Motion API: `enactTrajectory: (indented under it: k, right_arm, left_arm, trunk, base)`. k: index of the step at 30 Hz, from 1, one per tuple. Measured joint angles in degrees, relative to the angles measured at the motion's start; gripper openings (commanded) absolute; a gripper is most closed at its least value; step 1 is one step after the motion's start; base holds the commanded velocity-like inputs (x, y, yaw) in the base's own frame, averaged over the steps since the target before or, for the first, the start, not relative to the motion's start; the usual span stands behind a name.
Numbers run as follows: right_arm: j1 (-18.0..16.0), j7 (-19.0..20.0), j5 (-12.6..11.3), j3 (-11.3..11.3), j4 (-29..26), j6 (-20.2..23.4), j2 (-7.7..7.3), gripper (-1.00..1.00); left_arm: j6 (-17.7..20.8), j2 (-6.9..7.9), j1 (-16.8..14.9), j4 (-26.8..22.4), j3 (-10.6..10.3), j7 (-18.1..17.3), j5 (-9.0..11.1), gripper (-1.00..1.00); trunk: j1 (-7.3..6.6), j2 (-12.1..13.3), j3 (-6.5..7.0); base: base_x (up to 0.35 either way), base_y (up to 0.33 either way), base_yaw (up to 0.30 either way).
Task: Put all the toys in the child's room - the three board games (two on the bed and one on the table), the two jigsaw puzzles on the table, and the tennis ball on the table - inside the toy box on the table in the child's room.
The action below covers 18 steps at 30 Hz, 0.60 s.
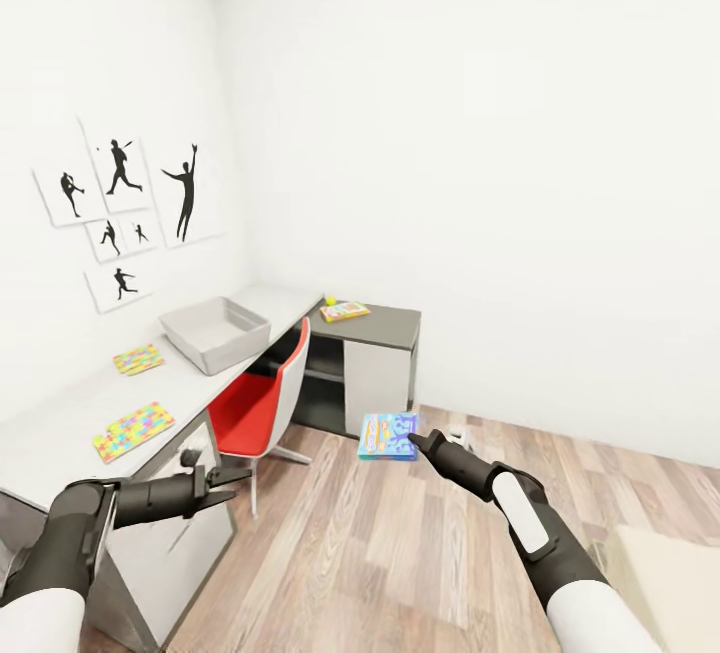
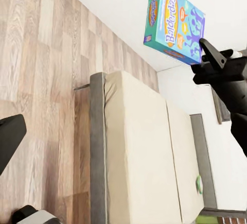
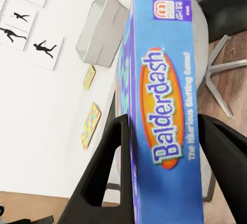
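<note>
Right gripper (image 1: 414,438) is clamped on a blue board game (image 1: 389,435) marked "Balderdash", held in the air above the wood floor (image 1: 400,553), off the table's front edge and near the red chair (image 1: 262,401). In the right wrist view the two fingers (image 3: 105,167) sit one on each side of the box (image 3: 162,126).

Left gripper (image 1: 222,481) hangs beside the near end of the table (image 1: 60,433), jaws parted, nothing between them.

On the table: grey toy box (image 1: 215,333) toward the far end, by the front edge. One jigsaw puzzle (image 1: 138,359) lies left of it, nearer the wall; a second jigsaw puzzle (image 1: 133,430) lies by the front edge toward the near end. Both are apart from the bin.

On the low dark cabinet (image 1: 372,358) past the table's far end: a second board game (image 1: 345,311) with the tennis ball (image 1: 328,300) just beside it.

Left wrist view: the cream bed (image 2: 144,157) on its dark frame, something small and green (image 2: 198,184) near its far edge, too small to tell what.
</note>
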Motion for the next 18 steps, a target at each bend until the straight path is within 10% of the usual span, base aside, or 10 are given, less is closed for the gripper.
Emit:
enactTrajectory:
  k: [18]
  right_arm:
    - [0.0,0.0,0.0,0.0,0.0,0.0,0.01,-1.0]
  left_arm:
    - [0.0,-0.23,0.0,0.0,-0.1,0.4,-0.1,1.0]
  trunk:
    - [0.0,0.0,0.0]
  base:
    - [0.0,0.0,0.289]
